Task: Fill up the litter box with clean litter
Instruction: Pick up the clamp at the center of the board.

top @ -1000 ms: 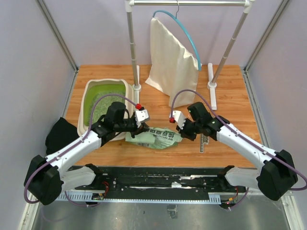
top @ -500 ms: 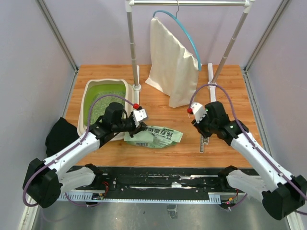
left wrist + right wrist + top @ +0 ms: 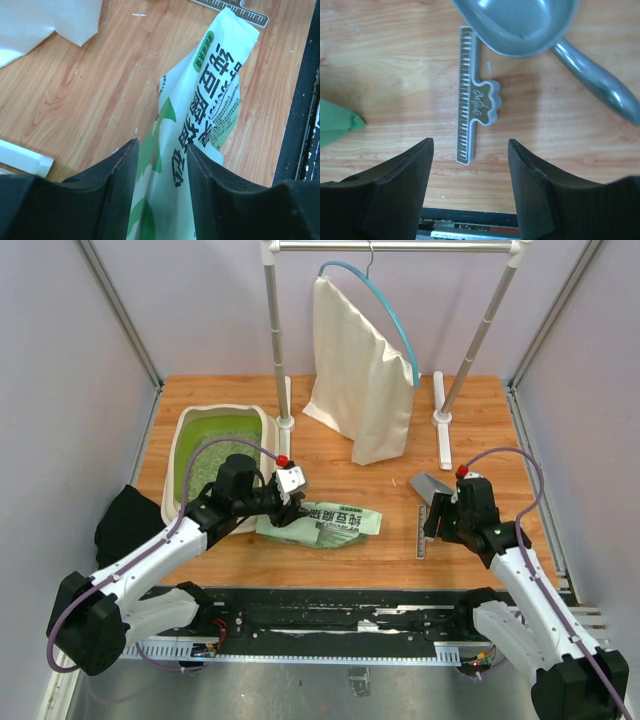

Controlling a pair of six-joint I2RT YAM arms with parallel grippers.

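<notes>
Pale lilac walls (image 3: 50, 390), wooden tabletop (image 3: 490, 410) (light grain), white clothes rail (image 3: 400, 246) behind, even light

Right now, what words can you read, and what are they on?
"豆腐猫砂", probably: big black characters on the bag.
Small print on the bag: too small to read.
Cursive word on the clip: too blurred to read.
No other text shows.
</notes>
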